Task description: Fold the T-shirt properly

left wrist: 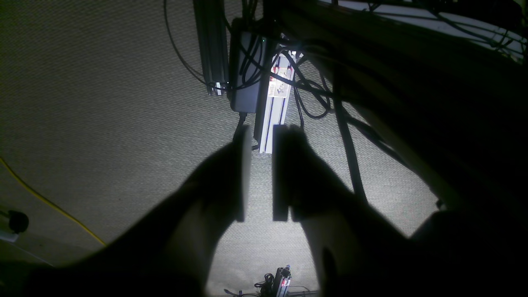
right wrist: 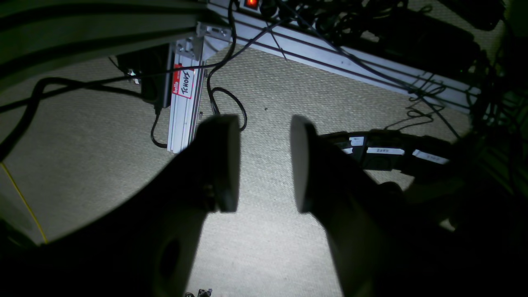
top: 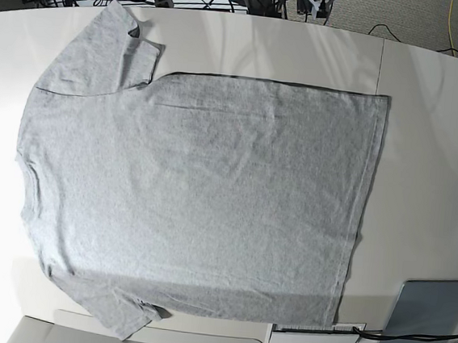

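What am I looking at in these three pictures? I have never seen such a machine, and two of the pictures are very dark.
This is a robot with two arms, each ending in a two-fingered gripper with a small camera at the wrist. The two dark pictures come from those wrist cameras. Both point down at carpet, cables and metal rails below the table, not at the work surface. In one you see the left gripper, its jaws a little apart. In the other you see the right gripper, its jaws wider apart. Neither holds anything.

The bright picture is taken from above the white table. On it a grey T-shirt lies spread flat, plain side up, not yet folded. Only the ends of the arms appear in that view, at the top edge.
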Robot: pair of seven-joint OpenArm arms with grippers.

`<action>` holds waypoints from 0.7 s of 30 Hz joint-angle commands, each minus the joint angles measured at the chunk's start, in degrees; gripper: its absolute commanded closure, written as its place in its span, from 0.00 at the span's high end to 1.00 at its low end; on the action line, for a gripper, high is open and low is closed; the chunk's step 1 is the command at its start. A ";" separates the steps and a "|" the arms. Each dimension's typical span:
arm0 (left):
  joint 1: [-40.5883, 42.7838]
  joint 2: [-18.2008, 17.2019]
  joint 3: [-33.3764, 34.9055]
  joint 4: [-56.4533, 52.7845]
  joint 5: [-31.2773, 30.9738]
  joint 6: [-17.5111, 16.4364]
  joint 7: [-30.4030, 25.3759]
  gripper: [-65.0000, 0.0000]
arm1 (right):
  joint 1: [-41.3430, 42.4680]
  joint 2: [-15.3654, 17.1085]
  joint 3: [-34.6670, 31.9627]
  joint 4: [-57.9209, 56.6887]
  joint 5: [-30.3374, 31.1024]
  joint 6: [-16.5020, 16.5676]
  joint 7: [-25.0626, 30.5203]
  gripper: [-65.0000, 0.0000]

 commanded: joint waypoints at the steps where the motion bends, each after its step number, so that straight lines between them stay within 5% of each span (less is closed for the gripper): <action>1: 0.35 0.28 0.20 0.17 0.07 -0.39 -0.33 0.17 | -0.33 0.48 0.09 0.31 0.28 0.50 0.92 0.32; 13: 0.35 0.13 0.20 0.17 0.15 -0.35 -0.20 0.17 | -0.79 0.50 0.09 0.31 0.31 0.50 0.87 0.32; 21: 4.92 -0.70 0.20 7.82 7.50 -0.39 4.81 0.17 | -4.96 2.80 0.09 0.42 2.14 0.79 2.36 0.32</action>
